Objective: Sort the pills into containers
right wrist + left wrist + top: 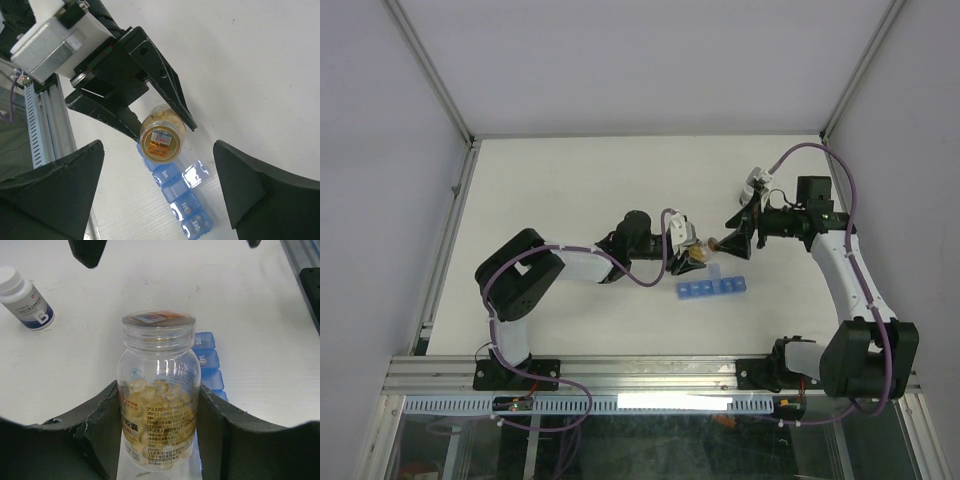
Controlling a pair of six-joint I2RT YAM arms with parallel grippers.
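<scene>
Currently, left claw (159, 412) clamped on clear pill bottle (158, 365), right claw (159, 146) spread wide, empty, facing its cap.

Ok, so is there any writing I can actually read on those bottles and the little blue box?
"Sun." on a lid of the blue pill organizer.
"Fri" on another lid of it.
"Sat" on its end lid.
"B" on the dark band of the white-capped bottle.
The clear pill bottle has a printed label, too small to read.
The sticker on its cap is blurred and unreadable.
</scene>
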